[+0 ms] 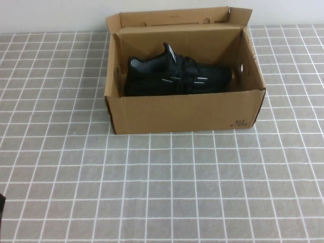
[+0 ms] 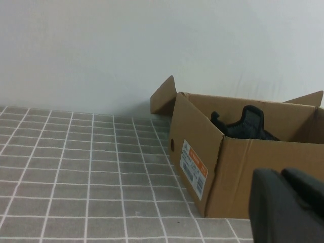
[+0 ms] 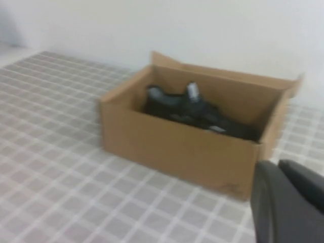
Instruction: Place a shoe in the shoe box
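Now shoe (image 1: 174, 77) inside shoe box (image 1: 185, 112), flaps up; left gripper (image 2: 286, 205) & right gripper (image 3: 288, 200) pressed together, clear of box.

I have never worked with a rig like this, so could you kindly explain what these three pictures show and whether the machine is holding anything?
This is a robot with two arms, each ending in a gripper. One picture looks down at the table from a raised camera on the robot's side; the other two come from cameras on the wrists. On the grey tiled table stands an open brown cardboard shoe box, flaps up. Inside it lies a black knit sneaker, toe toward the robot's right. The left gripper appears as a dark shape at the edge of its wrist picture, short of the box; the right gripper likewise. Both are shut and hold nothing. In the high view only a dark edge of a gripper shows, at the lower left.
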Motion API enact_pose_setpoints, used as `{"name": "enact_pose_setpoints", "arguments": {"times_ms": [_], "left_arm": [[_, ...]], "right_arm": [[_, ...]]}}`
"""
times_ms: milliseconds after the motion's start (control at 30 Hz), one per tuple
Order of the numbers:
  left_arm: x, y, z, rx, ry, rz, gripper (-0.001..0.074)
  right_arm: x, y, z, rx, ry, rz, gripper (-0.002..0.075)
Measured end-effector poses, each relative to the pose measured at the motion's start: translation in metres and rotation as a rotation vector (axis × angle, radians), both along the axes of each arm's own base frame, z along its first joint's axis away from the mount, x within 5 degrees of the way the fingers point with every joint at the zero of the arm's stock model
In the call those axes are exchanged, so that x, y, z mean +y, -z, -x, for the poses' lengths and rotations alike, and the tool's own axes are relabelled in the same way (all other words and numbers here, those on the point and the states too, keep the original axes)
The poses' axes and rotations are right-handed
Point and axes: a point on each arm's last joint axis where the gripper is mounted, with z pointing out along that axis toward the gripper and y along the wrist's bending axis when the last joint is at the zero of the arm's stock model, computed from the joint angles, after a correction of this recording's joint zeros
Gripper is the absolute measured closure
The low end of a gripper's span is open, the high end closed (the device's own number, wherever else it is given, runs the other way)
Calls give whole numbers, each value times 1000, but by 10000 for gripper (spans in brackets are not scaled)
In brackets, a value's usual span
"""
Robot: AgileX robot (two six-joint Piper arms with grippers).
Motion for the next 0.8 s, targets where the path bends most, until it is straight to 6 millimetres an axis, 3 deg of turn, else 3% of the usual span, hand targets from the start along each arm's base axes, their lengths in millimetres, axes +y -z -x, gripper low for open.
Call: {"name": "enact_pose_setpoints", "arguments": {"times_ms": [100, 233, 433, 533, 800], "left_arm": [[0, 0, 0, 3, 1, 15, 736], [0, 0, 0, 4, 1, 18, 736], [0, 0, 0, 4, 1, 18, 736], [0, 0, 0, 4, 1, 18, 736], [0, 0, 0, 4, 1, 18, 736]], "right_arm": [[3, 17, -14, -47, 78, 11, 742], [6, 58, -37, -123, 212, -35, 742], [-2, 113, -52, -188, 389, -130, 742], [-6, 129, -51, -173, 436, -128, 742], [-10, 134, -40, -195, 496, -131, 742]]}}
